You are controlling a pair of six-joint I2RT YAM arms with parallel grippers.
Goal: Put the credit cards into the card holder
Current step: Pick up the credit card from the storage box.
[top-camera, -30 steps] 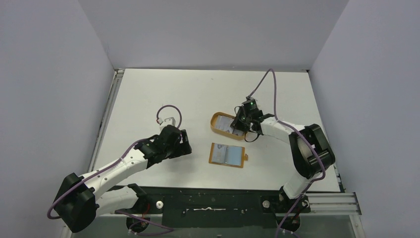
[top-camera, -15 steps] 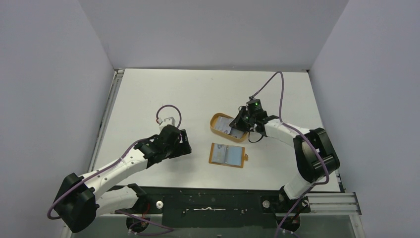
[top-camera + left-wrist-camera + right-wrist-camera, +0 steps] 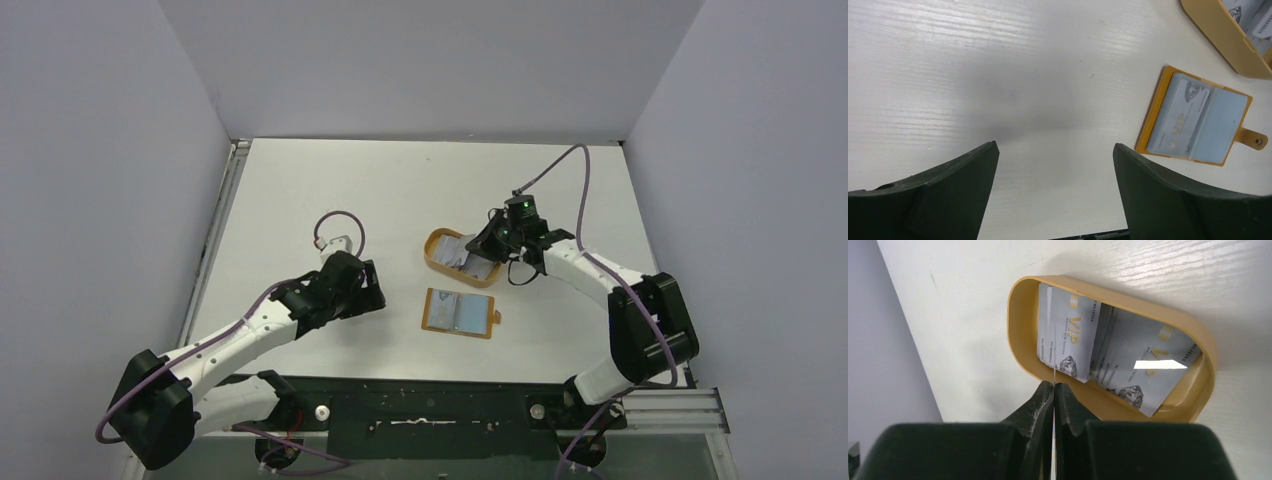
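Observation:
The orange-brown card holder [image 3: 458, 313] lies open on the table, and a pale VIP card [image 3: 1178, 120] shows in its left pocket. Several pale grey-blue credit cards [image 3: 1143, 365] lie overlapping in the tan oval tray [image 3: 1018, 330]. My right gripper [image 3: 1054, 385] hangs over the tray's near rim, shut on one credit card [image 3: 1054, 340] that I see edge-on as a thin line. Left of the card holder [image 3: 1198, 122], my left gripper [image 3: 1055, 147] stands open over bare table with nothing between its fingers.
The tray [image 3: 440, 250] sits just behind the card holder, right of the table's middle. A light grey rail [image 3: 215, 240] runs along the table's left edge. Grey walls close in the back and both sides.
My right gripper's jaws have closed onto the edge of a card in the tray, and that wrist has risen a little. The left arm has not moved.

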